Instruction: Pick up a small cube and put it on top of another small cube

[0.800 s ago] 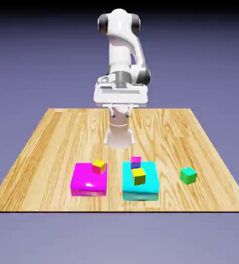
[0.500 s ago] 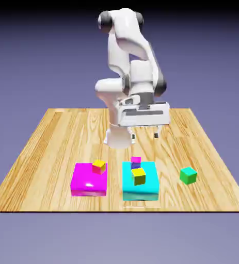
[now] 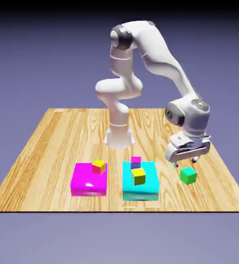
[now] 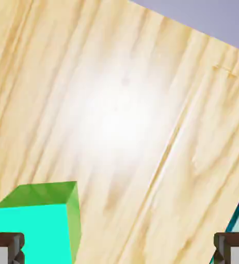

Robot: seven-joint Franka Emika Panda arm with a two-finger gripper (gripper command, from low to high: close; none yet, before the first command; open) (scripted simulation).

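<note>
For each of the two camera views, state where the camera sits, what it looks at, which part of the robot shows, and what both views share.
Exterior view: fixed outside the robot, across the table and above; shows the whole white arm, its pincer hanging above the green cube.
Hand view: on the hand, looking down at the wood; only the two grey fingertips show at the bottom edge.
Shared: the green cube and the table.
</note>
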